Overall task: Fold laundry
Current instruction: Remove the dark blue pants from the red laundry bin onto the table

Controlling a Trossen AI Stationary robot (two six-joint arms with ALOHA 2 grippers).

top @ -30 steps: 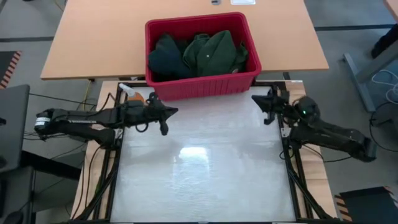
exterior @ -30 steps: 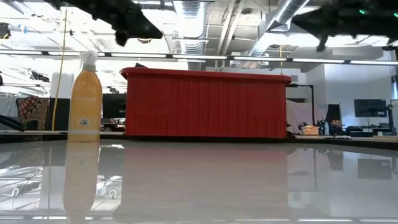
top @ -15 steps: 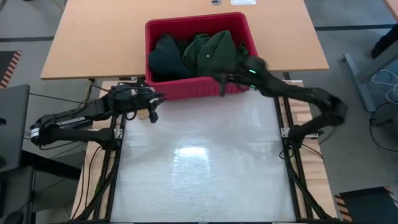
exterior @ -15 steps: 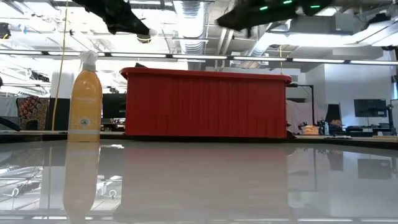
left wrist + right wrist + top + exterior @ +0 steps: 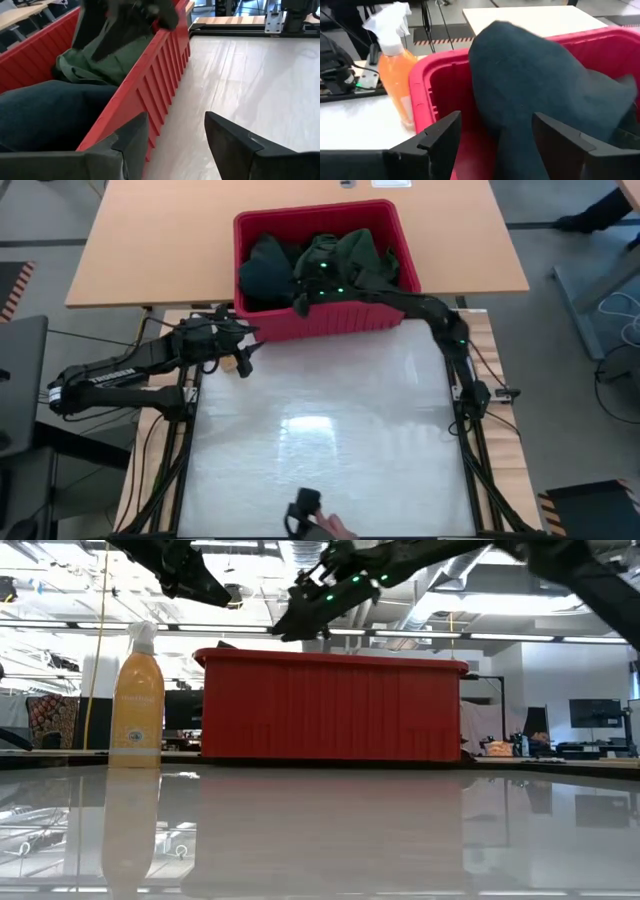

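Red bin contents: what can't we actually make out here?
- Laundry count: garments overlap in the red bin, high view.
- Low view: the bin's front wall hides all cloth.
- Right tool: open above the bin; contact with cloth unclear.
- Left tool: open, outside the bin.

The high view looks straight down from well above, taking in the whole white table (image 5: pixel 330 440), both arms and the red bin (image 5: pixel 325 265) at its far edge. The low view sits at table-top height, facing level across the glossy surface to the bin's ribbed front wall and the room behind. The left wrist view looks closely along that wall into the bin; the right wrist view looks closely down into it from above. All four share the bin; the low and right wrist views share the orange spray bottle (image 5: pixel 137 700).
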